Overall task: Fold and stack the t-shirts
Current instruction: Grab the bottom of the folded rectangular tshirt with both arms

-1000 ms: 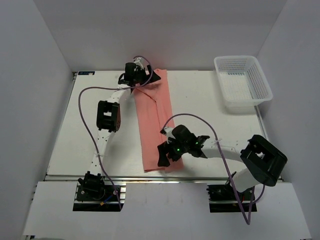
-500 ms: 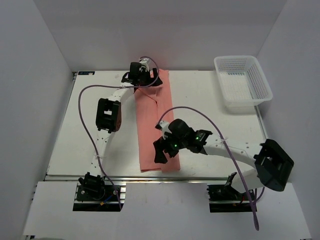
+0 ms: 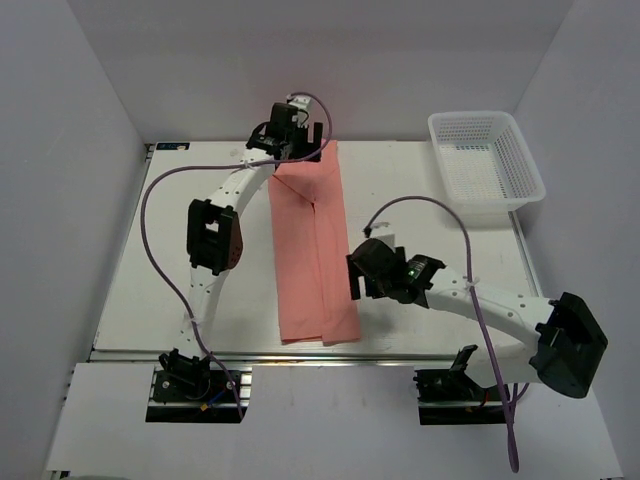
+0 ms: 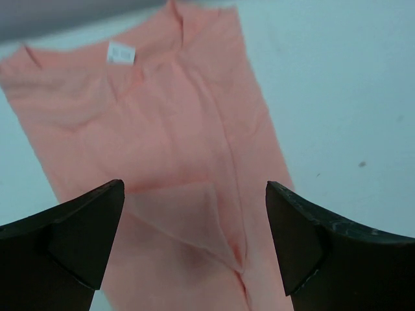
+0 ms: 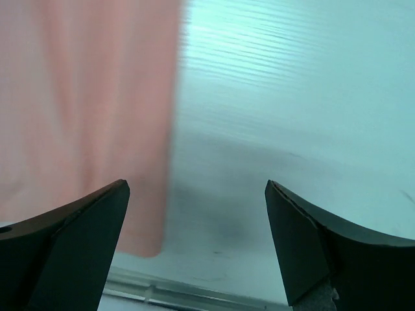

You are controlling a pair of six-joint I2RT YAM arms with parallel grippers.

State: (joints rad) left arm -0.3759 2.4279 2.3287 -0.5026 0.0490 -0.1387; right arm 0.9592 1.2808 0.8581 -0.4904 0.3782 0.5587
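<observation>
We see one plain salmon-pink short-sleeved cloth t-shirt (image 3: pixel 312 250) lying flat on the white desk (image 3: pixel 420 210), folded lengthwise into a long narrow strip. One end sits under the left pincer (image 3: pixel 303 148). The other end lies toward the arm bases, to the left of the right pincer (image 3: pixel 356 283).

Left pincer: spread wide and holding nothing. In the left wrist view the left pincer (image 4: pixel 194 186) has both dark fingers (image 4: pixel 78 233) apart, with pink cloth filling the gap between them. The tips are above the cloth, not touching it. A small folded flap of the t-shirt (image 4: pixel 175 149) lies between the fingers, with a crease running past it. The small white collar tag (image 4: pixel 121 53) sits ahead of the left finger, at the collar end. Bare desk shows ahead of the right finger.

Right pincer: also spread wide and holding nothing. From above it sits just beside the long right edge of the strip, apart from the cloth. In the right wrist view the right pincer (image 5: pixel 196 184) is over bare desk. The t-shirt (image 5: pixel 97 116) lies ahead of its left finger (image 5: pixel 71 246), and the cloth edge runs just inside that finger's tip. The view is blurred.

A white plastic mesh basket (image 3: pixel 480 206) stands well apart from both pincers, beyond and to the right of the right pincer. Purple cables (image 3: pixel 165 220) loop along both arms.
</observation>
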